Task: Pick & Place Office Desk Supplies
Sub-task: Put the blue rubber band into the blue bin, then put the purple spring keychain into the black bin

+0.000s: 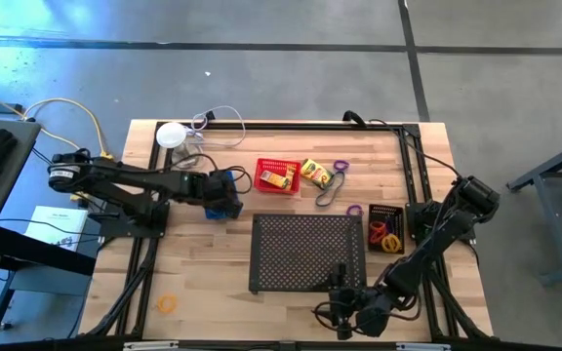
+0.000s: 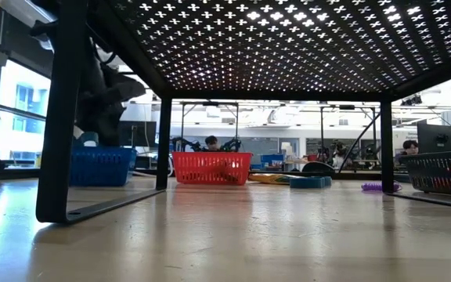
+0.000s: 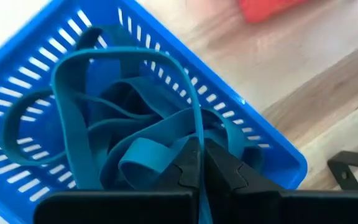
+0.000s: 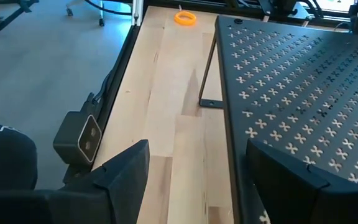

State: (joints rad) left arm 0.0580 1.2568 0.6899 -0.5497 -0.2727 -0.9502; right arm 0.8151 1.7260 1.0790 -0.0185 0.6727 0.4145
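Left gripper (image 3: 201,163) closed on a blue rubber band (image 3: 129,112), over the blue basket (image 1: 224,195), which sits left of the red basket (image 1: 277,176).
Advice: release only once the loop hangs inside the rim. Right gripper (image 4: 197,171) open, idle at the black tray's (image 1: 308,252) near edge. Basket floor hidden under bands; pinch point itself obscured.

Overhead straight down; low view level beneath the perforated tray (image 2: 288,47); wrist views close, forward.
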